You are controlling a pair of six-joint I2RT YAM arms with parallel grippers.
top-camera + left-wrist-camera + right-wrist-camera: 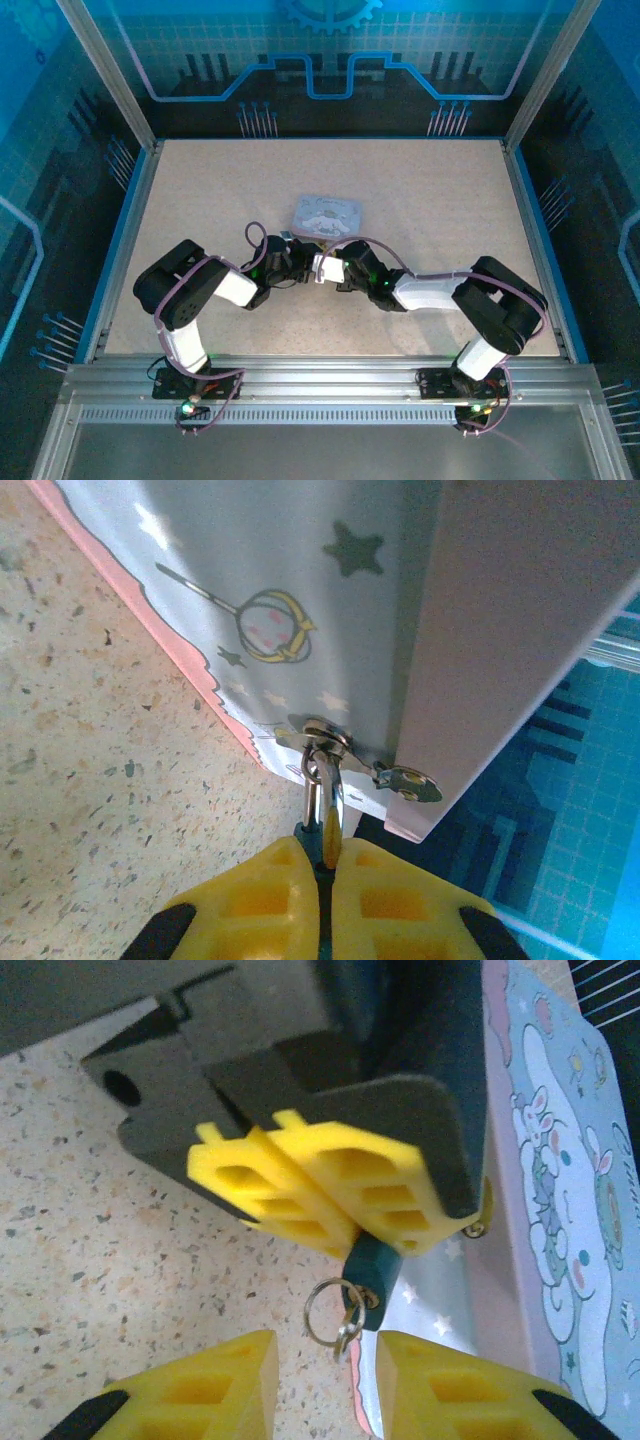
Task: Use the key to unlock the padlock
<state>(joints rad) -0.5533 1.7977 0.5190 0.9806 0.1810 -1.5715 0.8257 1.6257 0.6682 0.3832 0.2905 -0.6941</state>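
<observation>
While the left gripper (pixel 322 865) pinches the padlock (pixel 372 1270) tight at the edge of the tin box (pixel 280 560), the right gripper (pixel 325 1360) gapes empty around the key (pixel 345 1332), which sits in the padlock's keyhole. Closing off-centre could nudge the key's hanging ring aside and miss it.

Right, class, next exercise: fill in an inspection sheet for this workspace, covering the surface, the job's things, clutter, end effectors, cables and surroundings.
Surface: speckled beige table carrying the tin box.
Job's things: dark teal padlock, its thin shackle hooked at the box's metal hasp; key sitting in the padlock's keyhole.
Clutter: nothing seen.
End effectors: left end effector shut on the padlock; right end effector open, facing the padlock.
Cables: lilac cables looped along both arms.
Surroundings: metal frame, blue printed panels.
</observation>
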